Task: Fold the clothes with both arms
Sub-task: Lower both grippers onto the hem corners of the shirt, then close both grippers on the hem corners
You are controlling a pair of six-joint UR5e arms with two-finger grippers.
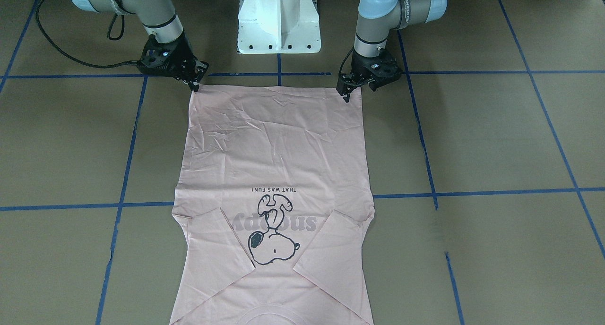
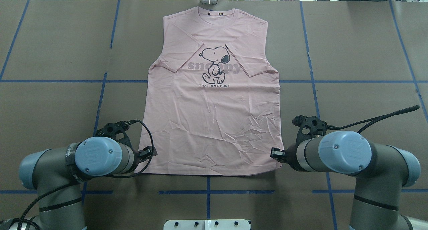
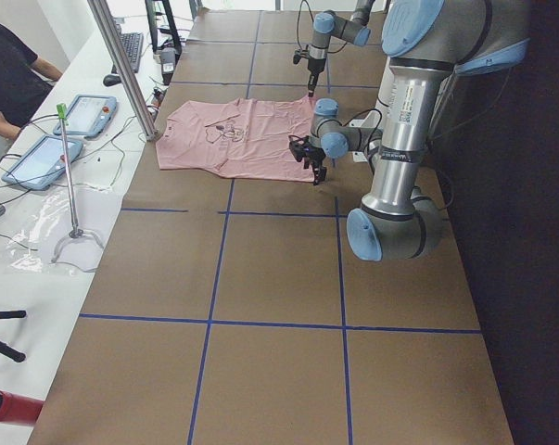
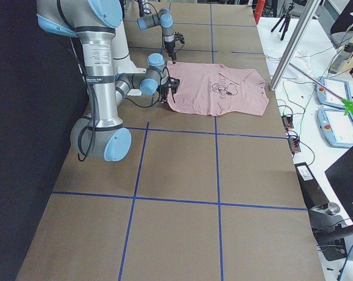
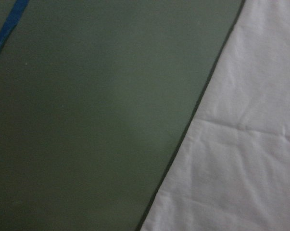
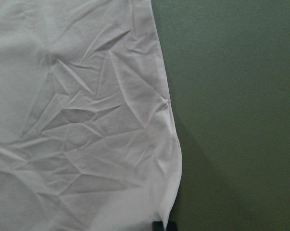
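Observation:
The pale pink T-shirt [image 2: 210,123] lies flat and face up on the table, collar far from me, hem near me. Both sleeves are folded in on either side of the dog print [image 2: 215,64]. My left gripper [image 2: 148,153] is low at the hem's left corner, its fingertips apart on the cloth [image 1: 347,97]. My right gripper [image 2: 275,153] is at the hem's right corner, fingertips together on it [image 1: 194,86]. The right wrist view shows the wrinkled corner [image 6: 169,211] running into a dark fingertip [image 6: 159,225]. The left wrist view shows only the shirt's side edge [image 5: 193,120].
The brown table cover [image 2: 351,56] is marked with blue tape lines [image 2: 207,191]. The white pedestal base [image 1: 279,18] stands between the arms. A metal pole [image 3: 121,65], tablets and cables sit along the far edge, where a person sits [image 3: 10,74].

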